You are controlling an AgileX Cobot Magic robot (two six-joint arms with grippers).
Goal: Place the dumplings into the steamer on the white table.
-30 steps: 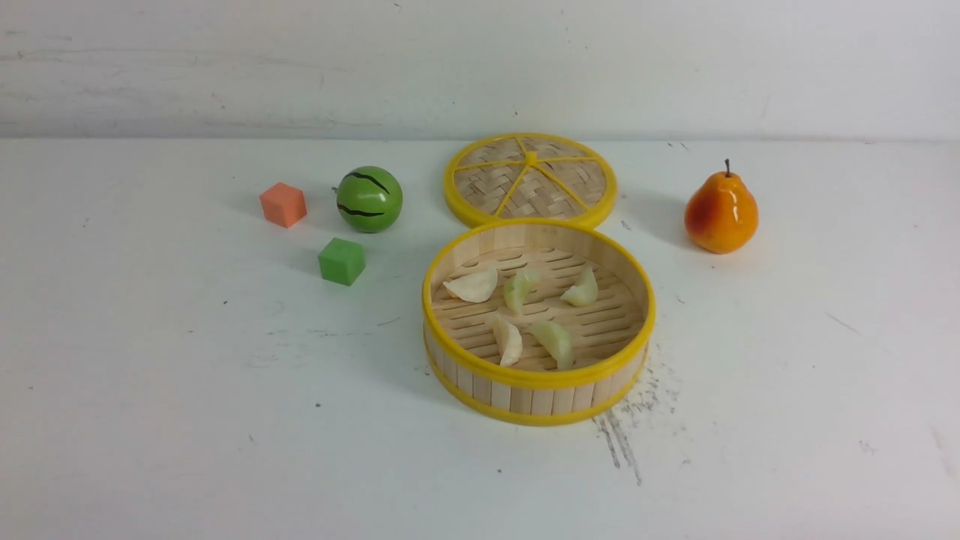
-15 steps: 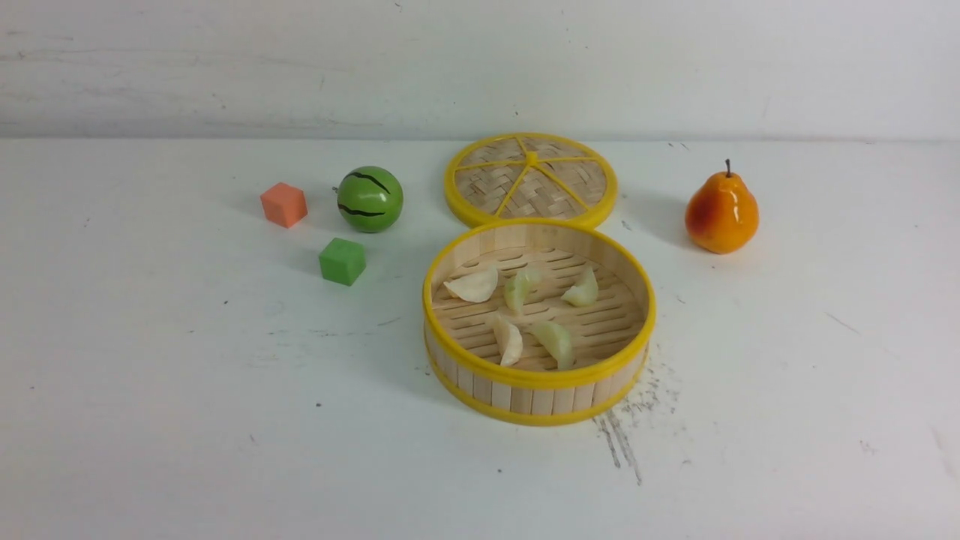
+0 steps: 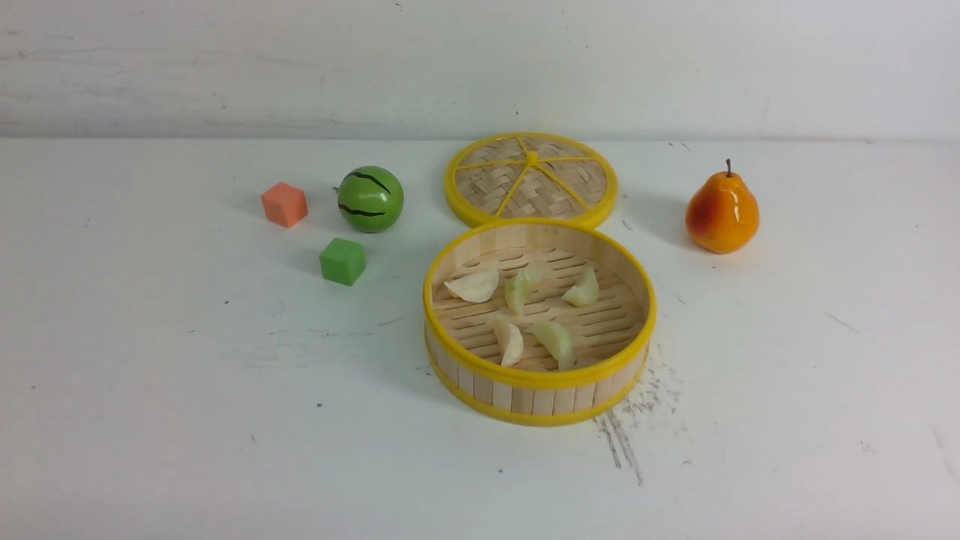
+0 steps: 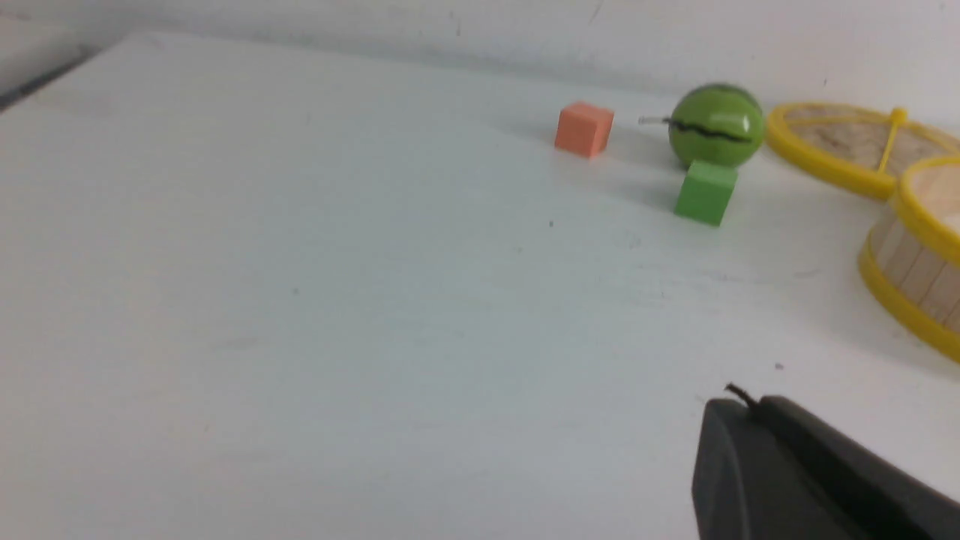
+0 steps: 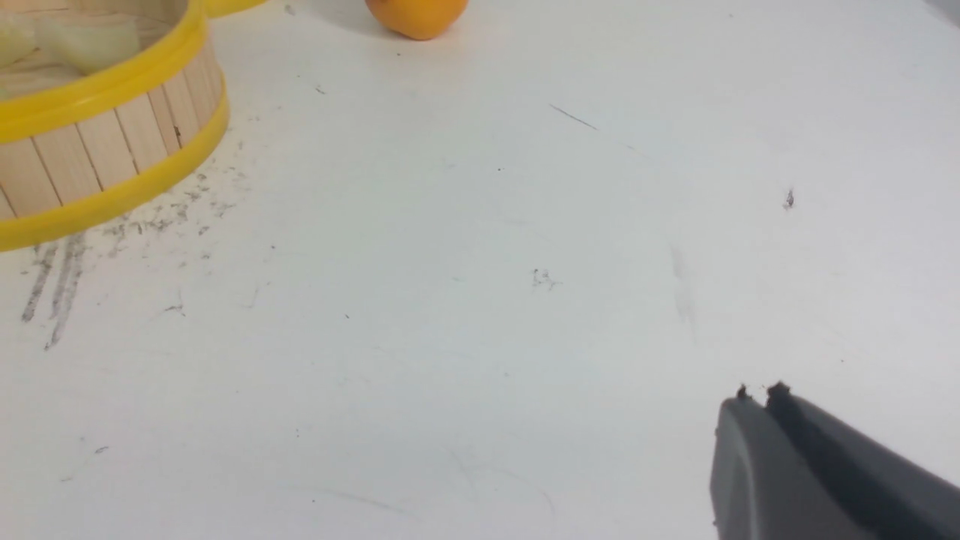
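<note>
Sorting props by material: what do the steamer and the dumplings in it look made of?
Steamer: seemingly bamboo or light wood, matte, with visible upright strips and a slatted floor; its yellow rims look like smooth plastic. Dumplings: probably plastic or rubber, glossy and slightly translucent.

you get no readable txt, labels, brands, nos. or signs in any view; only scuffs on white table [image 3: 150, 420].

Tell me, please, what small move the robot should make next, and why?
Probably none beyond keeping both arms back. All five dumplings lie on the slatted floor of the steamer, and none shows on the white table. The left tool and the right tool look shut with nothing between them, away from the basket. The task seems finished.
</note>
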